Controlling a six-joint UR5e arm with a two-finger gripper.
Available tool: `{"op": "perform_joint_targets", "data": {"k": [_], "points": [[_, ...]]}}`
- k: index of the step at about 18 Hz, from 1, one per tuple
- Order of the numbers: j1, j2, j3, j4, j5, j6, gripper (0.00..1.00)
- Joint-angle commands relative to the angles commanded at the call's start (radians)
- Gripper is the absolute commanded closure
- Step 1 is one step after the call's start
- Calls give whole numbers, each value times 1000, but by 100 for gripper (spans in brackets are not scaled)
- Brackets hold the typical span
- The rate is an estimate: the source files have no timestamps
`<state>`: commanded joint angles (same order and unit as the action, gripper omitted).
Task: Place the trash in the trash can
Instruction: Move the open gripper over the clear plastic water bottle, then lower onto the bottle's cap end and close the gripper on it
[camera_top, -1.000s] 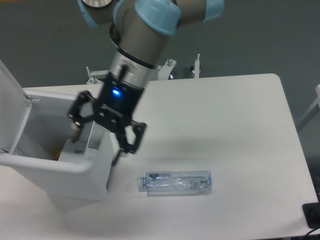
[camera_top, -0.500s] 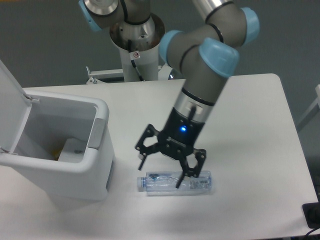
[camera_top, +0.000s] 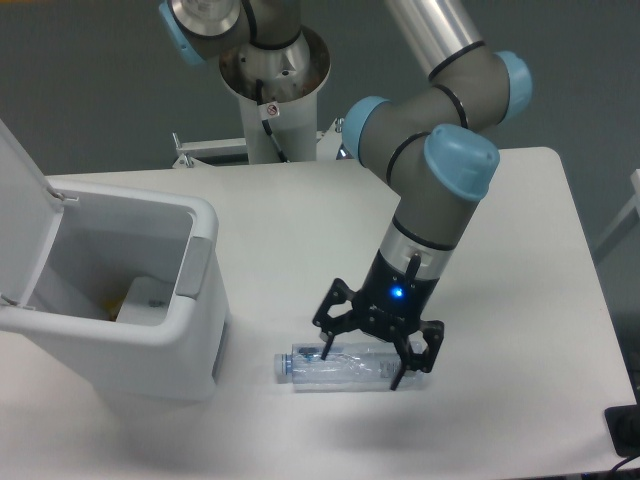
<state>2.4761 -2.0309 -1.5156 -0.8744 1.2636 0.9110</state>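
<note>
1. The hand (camera_top: 361, 368) hangs high over the bottle (camera_top: 350, 367), its fingers spread wide, both still above it, not pinching it.
2. The bottle lies flat on the white desk (camera_top: 500, 250), near the front edge, cap end pointing left.
3. The trash can (camera_top: 190, 330) stands at the left, lid flipped up, well apart from the bottle.

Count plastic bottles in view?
1. The crushed clear bottle lies on the table, well below the open gripper fingers. The trash can interior is only partly visible, so more could be hidden.
</note>
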Motion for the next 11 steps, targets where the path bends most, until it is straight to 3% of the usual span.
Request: {"op": "perform_joint_targets", "data": {"k": [5, 11], "points": [[-46, -35, -2, -3, 106, 78, 0], [-106, -25, -86, -3, 164, 202, 0]]}}
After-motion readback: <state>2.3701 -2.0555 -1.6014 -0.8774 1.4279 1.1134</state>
